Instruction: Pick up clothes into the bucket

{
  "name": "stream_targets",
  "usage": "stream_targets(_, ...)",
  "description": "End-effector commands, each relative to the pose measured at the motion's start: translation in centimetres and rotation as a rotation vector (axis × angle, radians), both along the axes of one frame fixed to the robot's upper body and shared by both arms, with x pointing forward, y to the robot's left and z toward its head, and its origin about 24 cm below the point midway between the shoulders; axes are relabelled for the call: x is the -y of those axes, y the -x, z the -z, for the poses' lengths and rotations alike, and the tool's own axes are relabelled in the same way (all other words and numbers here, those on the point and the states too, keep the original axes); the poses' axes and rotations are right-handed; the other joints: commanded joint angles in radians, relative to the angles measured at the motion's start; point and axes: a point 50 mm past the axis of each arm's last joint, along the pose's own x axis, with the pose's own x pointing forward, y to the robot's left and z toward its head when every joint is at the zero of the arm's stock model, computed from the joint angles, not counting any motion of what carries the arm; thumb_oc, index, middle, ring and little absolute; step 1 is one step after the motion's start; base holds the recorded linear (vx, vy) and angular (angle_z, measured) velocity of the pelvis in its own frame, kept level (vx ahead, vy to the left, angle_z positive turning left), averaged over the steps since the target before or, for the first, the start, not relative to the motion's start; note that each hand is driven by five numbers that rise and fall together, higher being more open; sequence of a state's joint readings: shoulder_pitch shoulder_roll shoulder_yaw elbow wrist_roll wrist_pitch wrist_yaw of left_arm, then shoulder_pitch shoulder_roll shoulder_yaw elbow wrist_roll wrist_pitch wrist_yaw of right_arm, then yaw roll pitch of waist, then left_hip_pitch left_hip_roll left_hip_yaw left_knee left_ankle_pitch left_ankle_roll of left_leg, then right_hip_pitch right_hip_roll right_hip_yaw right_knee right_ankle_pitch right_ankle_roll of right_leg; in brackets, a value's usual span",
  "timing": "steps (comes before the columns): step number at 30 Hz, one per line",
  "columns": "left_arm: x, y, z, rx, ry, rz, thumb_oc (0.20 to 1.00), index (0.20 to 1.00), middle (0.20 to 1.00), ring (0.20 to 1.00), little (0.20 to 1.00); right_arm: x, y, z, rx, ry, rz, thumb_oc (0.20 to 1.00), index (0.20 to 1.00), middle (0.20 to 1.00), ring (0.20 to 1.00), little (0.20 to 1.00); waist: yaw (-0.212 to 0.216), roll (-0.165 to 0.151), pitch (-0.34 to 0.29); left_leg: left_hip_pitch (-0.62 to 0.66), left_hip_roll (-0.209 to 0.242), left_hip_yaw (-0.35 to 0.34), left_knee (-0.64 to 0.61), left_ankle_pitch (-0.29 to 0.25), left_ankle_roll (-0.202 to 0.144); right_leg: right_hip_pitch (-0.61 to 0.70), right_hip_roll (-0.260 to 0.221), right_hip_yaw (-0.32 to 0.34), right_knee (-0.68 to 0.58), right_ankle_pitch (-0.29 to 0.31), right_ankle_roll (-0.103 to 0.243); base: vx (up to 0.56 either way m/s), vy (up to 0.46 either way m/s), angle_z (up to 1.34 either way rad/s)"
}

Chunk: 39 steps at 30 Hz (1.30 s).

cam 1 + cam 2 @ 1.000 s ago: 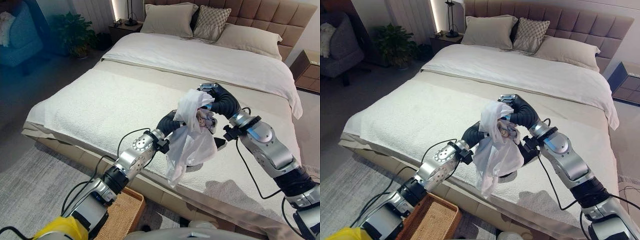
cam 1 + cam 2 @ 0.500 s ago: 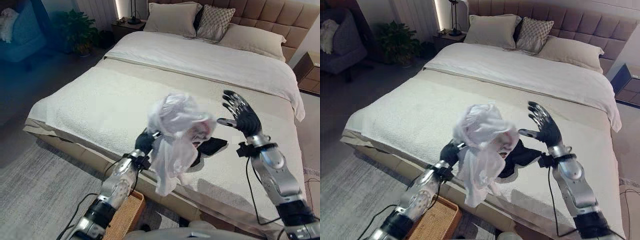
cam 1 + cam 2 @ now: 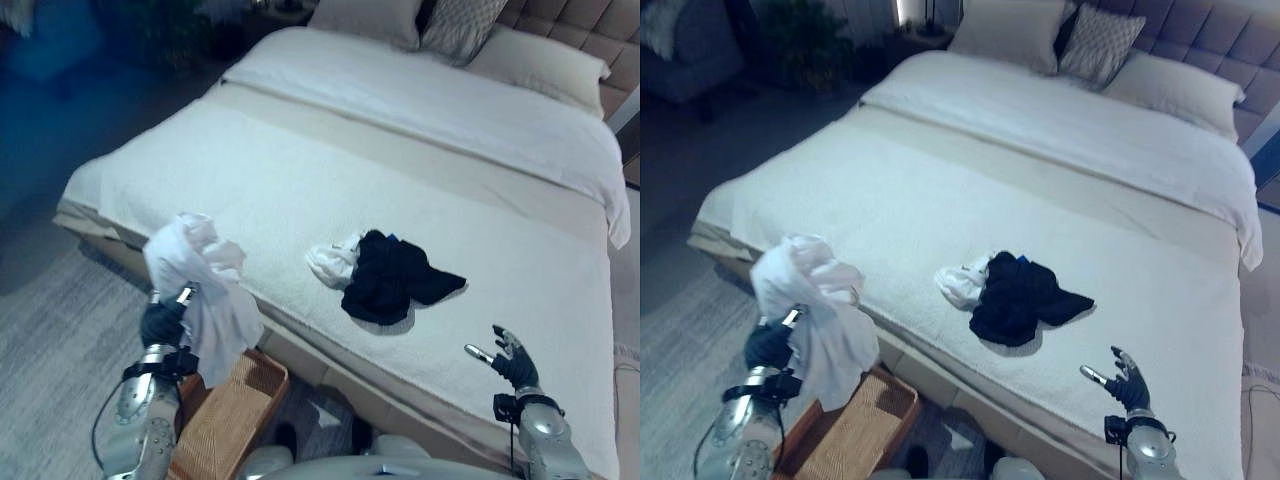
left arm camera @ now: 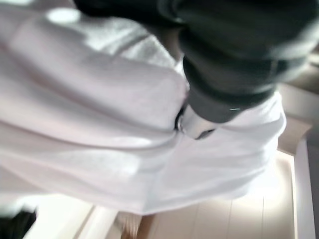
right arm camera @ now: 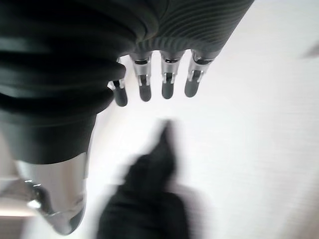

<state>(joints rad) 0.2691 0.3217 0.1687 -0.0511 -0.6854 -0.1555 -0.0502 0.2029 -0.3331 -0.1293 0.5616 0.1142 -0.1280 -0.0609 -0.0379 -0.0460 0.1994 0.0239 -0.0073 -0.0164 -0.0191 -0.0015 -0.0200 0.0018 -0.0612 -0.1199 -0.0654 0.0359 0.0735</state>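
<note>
left hand grips white garment hanging lengthwise above basket.

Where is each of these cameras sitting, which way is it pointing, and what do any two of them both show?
Left eye view: on the head, looking down at the bed; left robot hand grips the white garment above the wicker basket.
Right eye view: beside it, facing the same way; right robot hand open by the bed's near edge.
Left wrist view: on the left wrist, against the white garment.
Right wrist view: on the right wrist, looking past straight fingers at the bed.
Shared: both eye views show the dark garment and small white garment.
</note>
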Motion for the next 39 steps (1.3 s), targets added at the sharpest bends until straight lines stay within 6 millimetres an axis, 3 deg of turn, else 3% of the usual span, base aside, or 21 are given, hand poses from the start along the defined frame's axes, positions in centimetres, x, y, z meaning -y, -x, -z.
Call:
stream_targets(1,-1.1,-0.2,-4.8,0.226,-0.155,-0.033,0.200,0.200,0.200,0.200,0.200,0.2,-2.4,-1.4,0.067,0.066,-0.067,1.000,1.000,1.000,1.000,1.000,-0.004,-0.019,0.008,-0.084,0.008,-0.047,0.099,-0.041,-0.029,-0.036,-0.066,-0.028,0.133,-0.071,0.043,-0.10,0.010,0.11)
stream_targets(7,-3.1,0.0,-2.4,0.036,-0.353,-0.109,0.200,0.200,0.200,0.200,0.200,0.8,-0.4,1.2,-0.102,0.090,-0.051,1.000,1.000,1.000,1.000,1.000,0.000,-0.014,0.067,-0.157,-0.001,-0.062,0.149,-0.037,-0.029,-0.106,-0.076,-0.029,0.182,-0.070,0.045,-0.05,0.023,0.06)
stream_targets(11,-4.0,-0.2,-1.1,-0.039,-0.402,-0.186,0.200,0.200,0.200,0.200,0.200,0.7,-0.4,1.3,-0.109,0.110,-0.054,1.000,1.000,1.000,1.000,1.000,0.000,-0.016,0.092,-0.191,-0.003,-0.065,0.175,-0.040,-0.026,-0.145,-0.080,-0.025,0.211,-0.071,0.046,-0.03,0.022,0.02)
stream_targets(12,-4.6,-0.4,0.1,-0.114,-0.463,-0.232,0.200,0.200,0.200,0.200,0.200,0.7,-0.2,1.5,-0.123,0.121,-0.054,1.000,1.000,1.000,1.000,1.000,-0.003,-0.021,0.113,-0.214,-0.002,-0.065,0.193,-0.039,-0.026,-0.164,-0.084,-0.024,0.223,-0.069,0.048,-0.05,0.022,0.00)
stream_targets(16,-5.4,-1.2,1.0,-0.198,-0.604,-0.293,0.200,0.200,0.200,0.200,0.200,0.7,-0.7,1.3,-0.104,0.143,-0.051,1.000,1.000,1.000,1.000,1.000,-0.003,-0.033,0.150,-0.258,0.001,-0.067,0.224,-0.041,-0.026,-0.201,-0.087,-0.021,0.239,-0.066,0.049,-0.03,0.026,0.03)
stream_targets(26,-7.5,-3.3,2.0,-0.355,-0.830,-0.400,0.200,0.200,0.200,0.200,0.200,0.5,-4.8,-2.1,0.098,0.210,-0.077,1.000,1.000,1.000,1.000,1.000,-0.013,-0.068,0.271,-0.409,0.000,-0.061,0.375,-0.071,-0.018,-0.332,-0.100,0.003,0.344,-0.082,0.042,-0.07,0.043,0.00)
stream_targets(28,-8.3,-4.1,1.6,-0.383,-0.899,-0.426,0.200,0.200,0.200,0.200,0.200,0.0,-6.6,-3.8,0.199,0.213,-0.091,1.000,1.000,1.000,1.000,1.000,-0.019,-0.078,0.315,-0.490,-0.004,-0.063,0.466,-0.097,-0.008,-0.403,-0.102,0.015,0.420,-0.097,0.036,-0.11,0.057,-0.03)
stream_targets(34,-8.8,-4.7,0.8,-0.386,-0.951,-0.478,0.200,0.200,0.200,0.200,0.200,-0.7,-9.0,-6.7,0.345,0.224,-0.123,1.000,1.000,1.000,1.000,1.000,-0.035,-0.084,0.321,-0.676,-0.005,-0.060,0.622,-0.148,0.008,-0.577,-0.095,0.036,0.536,-0.123,0.025,-0.07,0.069,-0.02)
stream_targets(35,-9.1,-4.8,0.9,-0.409,-0.945,-0.502,0.376,0.376,0.376,0.376,0.376,-0.9,-9.4,-7.2,0.364,0.226,-0.137,1.000,1.000,1.000,1.000,1.000,-0.038,-0.086,0.321,-0.706,-0.004,-0.062,0.640,-0.150,0.009,-0.606,-0.092,0.040,0.549,-0.124,0.023,-0.03,0.034,-0.06)
stream_targets(36,-9.1,-4.8,0.9,-0.408,-0.945,-0.502,0.875,0.875,0.875,0.875,0.875,-0.9,-9.4,-7.2,0.365,0.226,-0.136,1.000,1.000,1.000,1.000,1.000,-0.038,-0.086,0.321,-0.708,-0.004,-0.062,0.641,-0.151,0.009,-0.608,-0.092,0.040,0.551,-0.124,0.023,-0.03,0.026,-0.09)
stream_targets(37,-9.2,-5.0,1.0,-0.430,-0.949,-0.510,1.000,1.000,1.000,1.000,1.000,-1.2,-9.9,-7.5,0.379,0.229,-0.146,1.000,1.000,1.000,1.000,1.000,-0.041,-0.089,0.321,-0.730,-0.001,-0.062,0.651,-0.152,0.010,-0.630,-0.087,0.041,0.559,-0.125,0.023,-0.01,0.022,-0.09)
stream_targets(39,-9.3,-5.5,0.2,-0.411,-0.968,-0.508,1.000,1.000,1.000,1.000,1.000,-1.5,-10.5,-8.5,0.420,0.229,-0.155,1.000,1.000,1.000,1.000,1.000,-0.045,-0.094,0.321,-0.764,0.006,-0.063,0.664,-0.152,0.008,-0.662,-0.083,0.040,0.558,-0.125,0.025,-0.01,0.019,-0.08)
